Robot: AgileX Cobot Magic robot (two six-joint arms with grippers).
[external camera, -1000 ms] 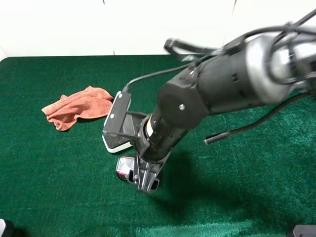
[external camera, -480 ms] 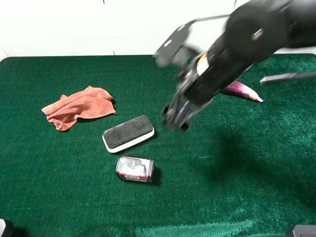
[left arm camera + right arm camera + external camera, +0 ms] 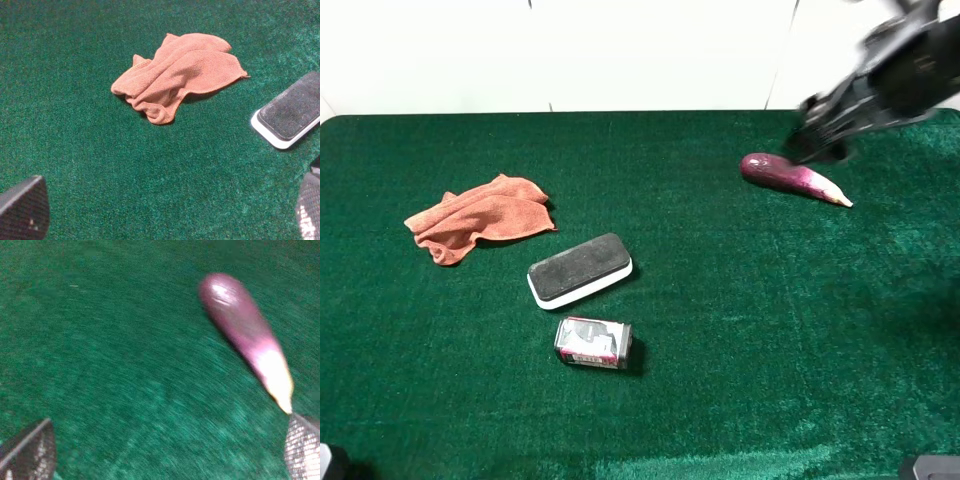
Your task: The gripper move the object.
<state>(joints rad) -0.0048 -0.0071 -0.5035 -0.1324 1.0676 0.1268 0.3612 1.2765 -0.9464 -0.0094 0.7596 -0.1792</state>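
The object, a small can with a maroon, white and black label, lies on its side on the green cloth, free of any gripper. My right gripper is blurred at the far right, high above the table and far from the can. In the right wrist view the right gripper is open and empty, with a purple eggplant below it. My left gripper is open and empty, with its fingertips at the frame's lower corners. The can is out of view in the right wrist view, and only its edge shows at the right edge of the left wrist view.
A black-and-white board eraser lies just behind the can and also shows in the left wrist view. An orange rag lies at the left. The purple eggplant lies at the far right.
The right gripper was down at the can one second ago. It has let go, risen and swung far right and back to above the eggplant. The can stays in front of the eraser.
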